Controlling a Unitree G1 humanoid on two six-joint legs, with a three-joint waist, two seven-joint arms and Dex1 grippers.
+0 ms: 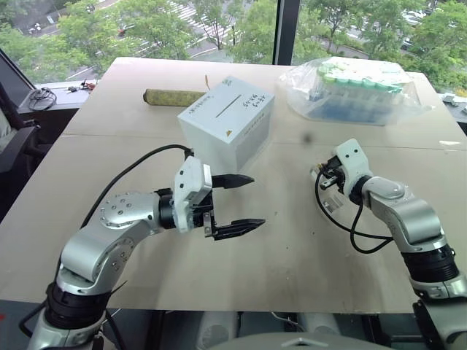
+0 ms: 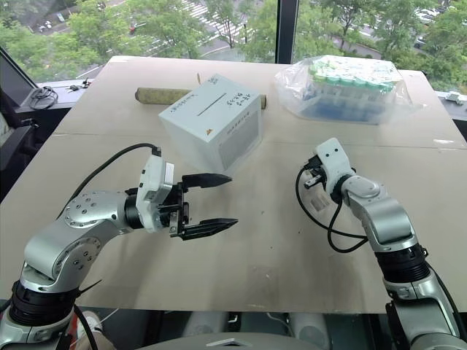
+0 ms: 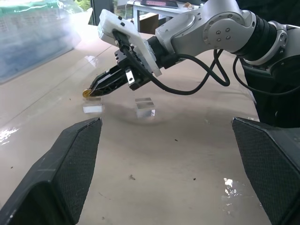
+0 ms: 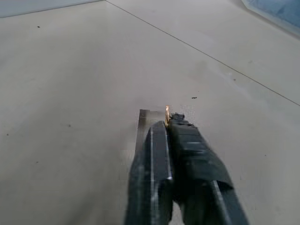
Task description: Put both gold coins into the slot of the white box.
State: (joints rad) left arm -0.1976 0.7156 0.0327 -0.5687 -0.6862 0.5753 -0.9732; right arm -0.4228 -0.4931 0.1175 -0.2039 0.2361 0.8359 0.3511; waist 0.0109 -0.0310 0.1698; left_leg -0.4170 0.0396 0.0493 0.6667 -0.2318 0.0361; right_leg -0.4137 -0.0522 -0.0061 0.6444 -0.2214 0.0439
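The right pincer (image 3: 93,90) is closed on a gold coin (image 3: 86,93), pinched edge-on at the very tips of its fingers and poised just above a small clear plastic block (image 3: 93,108) on the worktop (image 1: 292,240); a second clear block (image 3: 145,107) sits just beside the first. The right wrist view confirms the coin (image 4: 167,114) as a thin bright sliver at the tips, so the hold looks shallow. The left pincer (image 1: 244,203) hangs open and empty, its two black fingers spread wide, just in front of the white box (image 1: 226,131). That box stands well to the left of the right pincer and farther back on the worktop, its dark slot (image 1: 232,106) facing up across the top. A clear bag of green-capped tubes (image 1: 357,91) lies to the right of the box, and a rolled mat (image 1: 174,96) behind it. The second coin cannot be made out. The step in hand seems to be lifting the coin clear and bringing it to the open left pincer to hand it over. Done well, that probably means rising straight up, keeping the pinch firm, turning the wrist so the coin's edge lines up with the gap between the left pincer's fingers, and releasing only once the left pincer has closed on it.
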